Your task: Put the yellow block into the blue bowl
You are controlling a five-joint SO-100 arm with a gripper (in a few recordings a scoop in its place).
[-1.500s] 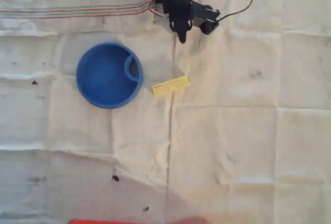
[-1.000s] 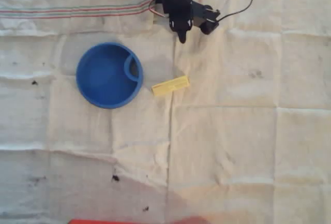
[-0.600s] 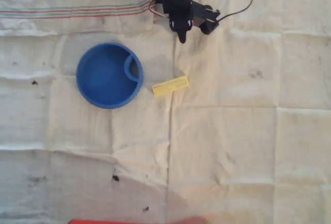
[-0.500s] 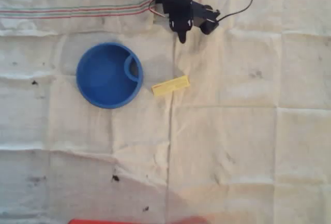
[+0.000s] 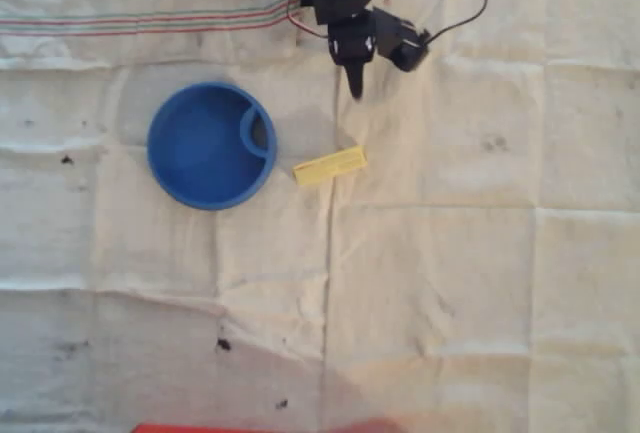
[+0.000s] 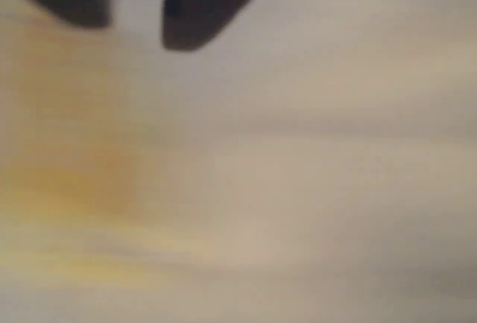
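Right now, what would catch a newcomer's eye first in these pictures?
The blue bowl stands out against the pale creased cloth, left of centre in the overhead view, with nothing in it. The yellow block lies on the cloth just right of the bowl, not touching it. The black gripper hangs at the top, above the block and apart from it.

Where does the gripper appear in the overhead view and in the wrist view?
Overhead view: the gripper is at top centre, pointing down toward the yellow block, apart from it.
Wrist view: the gripper is at top left, two dark blurred fingers.
Shared landmark: the pale cloth under it.
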